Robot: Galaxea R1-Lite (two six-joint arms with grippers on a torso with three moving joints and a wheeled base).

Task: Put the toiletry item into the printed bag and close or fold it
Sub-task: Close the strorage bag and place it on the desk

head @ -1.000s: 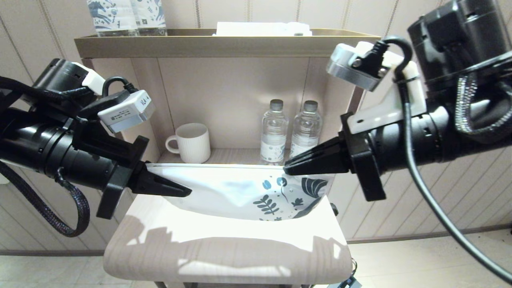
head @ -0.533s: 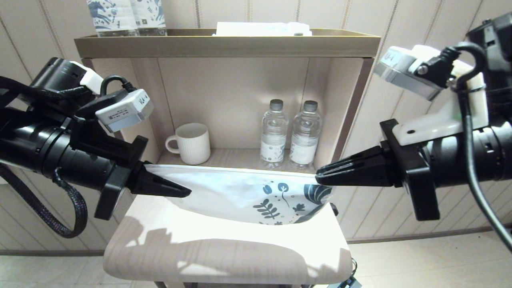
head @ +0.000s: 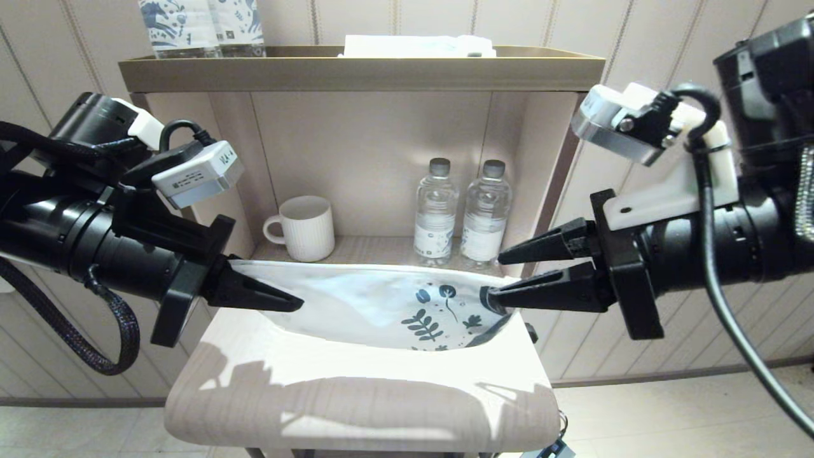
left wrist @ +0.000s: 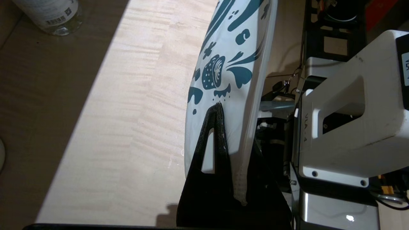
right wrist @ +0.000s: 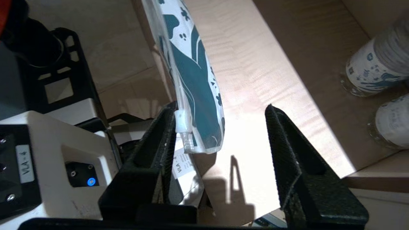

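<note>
The printed bag (head: 375, 305) hangs just above the wooden table top (head: 356, 394), white with dark blue leaf print at its right end. My left gripper (head: 280, 299) is shut on its plain left end; in the left wrist view the bag (left wrist: 230, 64) sits pinched at that gripper (left wrist: 220, 107). My right gripper (head: 495, 278) stands open at the printed end. In the right wrist view the bag's end (right wrist: 191, 73) rests against one finger (right wrist: 159, 134), and the other finger stands apart from it. The toothbrush is hidden from every view.
Behind the bag, a shelf niche holds a white ribbed mug (head: 307, 226) and two water bottles (head: 435, 210) (head: 486, 207). The top shelf (head: 356, 70) carries printed bottles (head: 197, 25) and a white folded item (head: 416, 46).
My right gripper slid right along the bag's top edge to the printed end, then opened and let go. The left gripper kept its hold in place.
</note>
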